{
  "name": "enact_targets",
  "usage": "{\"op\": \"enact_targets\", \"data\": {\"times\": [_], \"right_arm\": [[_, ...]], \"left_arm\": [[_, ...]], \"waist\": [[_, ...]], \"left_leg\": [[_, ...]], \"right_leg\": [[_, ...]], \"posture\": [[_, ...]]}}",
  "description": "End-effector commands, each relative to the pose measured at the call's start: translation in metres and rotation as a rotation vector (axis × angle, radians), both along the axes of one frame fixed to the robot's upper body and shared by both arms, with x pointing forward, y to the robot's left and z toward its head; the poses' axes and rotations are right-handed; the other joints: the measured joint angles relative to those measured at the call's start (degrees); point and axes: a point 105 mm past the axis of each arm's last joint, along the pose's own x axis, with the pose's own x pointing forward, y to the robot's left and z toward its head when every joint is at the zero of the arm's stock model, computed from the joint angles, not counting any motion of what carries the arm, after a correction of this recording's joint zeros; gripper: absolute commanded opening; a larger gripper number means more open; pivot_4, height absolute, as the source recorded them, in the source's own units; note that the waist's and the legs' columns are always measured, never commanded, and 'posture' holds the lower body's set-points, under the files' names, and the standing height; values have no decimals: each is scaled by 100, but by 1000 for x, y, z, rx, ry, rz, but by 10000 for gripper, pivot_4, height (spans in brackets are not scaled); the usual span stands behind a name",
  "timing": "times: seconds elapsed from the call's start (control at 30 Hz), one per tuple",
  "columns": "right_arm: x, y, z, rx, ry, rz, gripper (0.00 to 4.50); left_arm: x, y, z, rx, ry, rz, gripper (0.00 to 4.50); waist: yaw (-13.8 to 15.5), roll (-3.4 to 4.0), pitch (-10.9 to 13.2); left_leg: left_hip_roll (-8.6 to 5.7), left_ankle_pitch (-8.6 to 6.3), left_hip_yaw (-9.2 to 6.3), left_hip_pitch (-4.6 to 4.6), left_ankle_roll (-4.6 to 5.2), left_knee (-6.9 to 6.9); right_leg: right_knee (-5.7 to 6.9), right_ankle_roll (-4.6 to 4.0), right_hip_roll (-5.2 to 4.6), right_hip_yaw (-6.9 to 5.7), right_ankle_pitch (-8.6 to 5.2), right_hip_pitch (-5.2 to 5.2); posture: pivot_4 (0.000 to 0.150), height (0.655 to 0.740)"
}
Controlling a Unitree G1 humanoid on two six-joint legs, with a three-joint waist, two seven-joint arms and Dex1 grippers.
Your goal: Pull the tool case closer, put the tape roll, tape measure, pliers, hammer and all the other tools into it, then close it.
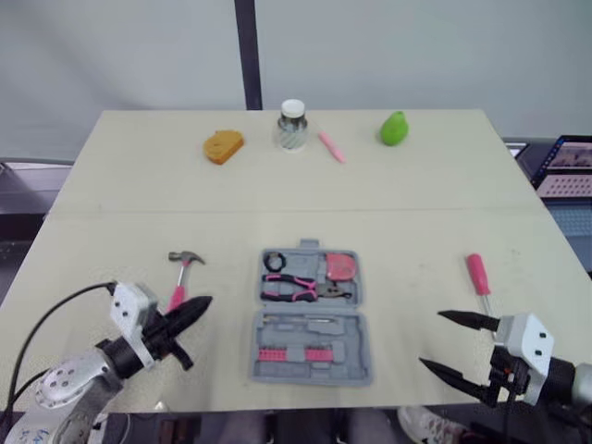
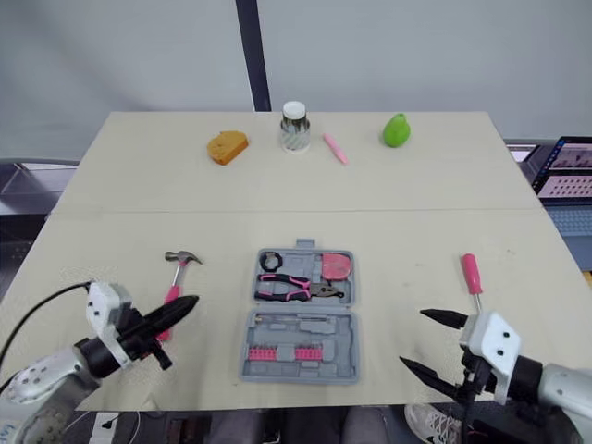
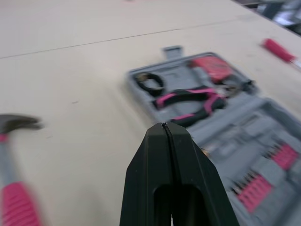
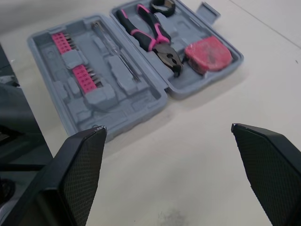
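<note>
The grey tool case [image 1: 356, 319] lies open near the table's front middle. Its far half holds a black tape roll [image 1: 274, 262], pink-handled pliers [image 1: 291, 289] and a pink tape measure [image 1: 341, 266]; the near half holds pink bits [image 1: 282, 354]. A pink-handled hammer [image 1: 182, 273] lies on the table left of the case. To the right of the case lies a pink screwdriver [image 1: 478, 277]. My left gripper [image 1: 199, 308] is shut and empty, just beside the hammer's handle. My right gripper [image 1: 433, 339] stands open and empty, right of the case and near the screwdriver.
Along the far edge stand an orange object [image 1: 223, 146], a glass jar [image 1: 292, 125], a pink pen [image 1: 331, 146] and a green pear [image 1: 394, 129]. A laptop [image 1: 564, 166] sits off the table's right side.
</note>
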Motion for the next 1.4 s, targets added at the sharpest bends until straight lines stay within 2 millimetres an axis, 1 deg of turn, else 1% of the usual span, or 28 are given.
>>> {"op": "enact_targets", "data": {"times": [0.03, 0.13, 0.2, 0.27, 0.33, 0.37, 0.4, 0.5, 0.53, 0.57, 0.7, 0.83, 0.87, 0.97, 1.07, 1.17, 1.4], "right_arm": [[-1, 0, 11, -1, -34, 67, 45000], [-2, 5, 11, 2, -27, 118, 45000], [1, 7, 10, 5, -29, 130, 45000], [4, 8, 9, 11, -36, 127, 45000], [4, 10, 6, 19, -32, 130, 45000], [4, 10, 5, 21, -29, 130, 45000], [4, 10, 3, 21, -26, 130, 45000], [7, 11, 1, 23, -28, 130, 45000], [8, 11, 1, 24, -30, 130, 45000], [9, 10, 1, 23, -32, 130, 45000], [10, 9, 3, 20, -40, 131, 45000], [13, 9, 7, 18, -56, 135, 45000], [15, 9, 8, 18, -61, 136, 45000], [18, 9, 11, 14, -74, 139, 45000], [19, 9, 12, 12, -80, 138, 45000], [20, 10, 12, 13, -84, 133, 45000], [19, 10, 11, 14, -91, 105, 45000]], "left_arm": [[5, 16, 8, 27, 48, 171, 203], [11, 27, 9, 46, 90, 242, 203], [12, 28, 11, 44, 98, 220, 203], [11, 32, 11, 63, 105, 227, 5391], [8, 34, 10, 78, 112, 232, 11851], [6, 36, 10, 92, 113, 237, 17884], [5, 38, 10, 105, 113, 244, 22432], [5, 42, 10, 121, 107, 262, 38783], [6, 43, 10, 127, 108, 269, 43170], [8, 44, 10, 135, 109, 284, 44769], [19, 52, 12, 163, 133, 347, 44769], [37, 50, 21, 140, 144, 356, 44769], [42, 49, 21, 130, 167, 356, 44769], [52, 48, 20, 183, 249, 351, 44769], [60, 44, 20, 192, 287, 344, 44769], [66, 41, 16, 202, 318, 344, 44769], [83, 32, 0, 227, 365, 344, 44769]], "waist": [[6, -5, 3], [28, -6, 3], [31, -9, 3], [20, -9, 3], [6, -9, 3], [4, -8, 3], [1, -9, 3], [5, -10, 4], [7, -10, 4], [15, -10, 4], [59, -11, 5], [82, -11, 4], [93, -11, 5], [114, -12, 5], [123, -13, 5], [121, -15, 6], [139, -19, 9]], "left_leg": [[-2, 2, -1, 0, 2, 0], [-15, 10, -5, 1, 7, 0], [-16, 11, -6, 1, 7, 0], [-16, 10, -5, 0, 5, 0], [-16, 10, -5, 0, 3, 0], [-14, 8, -4, 0, 1, 0], [-15, 8, -4, 0, 0, 0], [-16, 8, -1, 0, 0, 0], [-17, 9, -1, 0, 1, 0], [-17, 10, -1, 0, 0, 0], [-17, 11, -6, 0, -2, 0], [-18, 11, -5, -1, -2, 0], [-20, 12, -4, 0, -2, 0], [-20, 19, -3, 1, -3, 0], [-25, 21, 1, 1, -2, 0], [-25, 22, 2, 0, -2, 0], [-26, 33, 3, 1, -6, 1]], "right_leg": [[1, 0, 2, -2, 0, 2], [7, 1, 1, -2, 1, 4], [7, 2, 1, -2, 1, 4], [6, 2, 1, -3, 1, 3], [5, 2, 1, -3, 1, 2], [4, 2, 2, -2, 1, 1], [4, 2, 2, -2, 1, 1], [2, 2, 2, -3, 1, 1], [3, 2, 1, -2, 1, 1], [4, 2, -1, -1, 1, 1], [4, 2, -3, 3, 1, 2], [6, 2, 0, -1, 1, 1], [9, 2, 2, -5, 1, 1], [17, 3, 5, -21, 2, -2], [54, 3, 7, -24, 2, -10], [54, 3, 9, -25, 2, -10], [54, 3, 9, -23, 2, -10]], "posture": [[1500, 6950], [1500, 6950], [1500, 6950], [1500, 6950], [1500, 6950], [1500, 6950], [1500, 6950], [1500, 6950], [1500, 6950], [1500, 6950], [1500, 6950], [1500, 6950], [1500, 6950], [1500, 6950], [1500, 6950], [1500, 6950], [1500, 6950]]}}
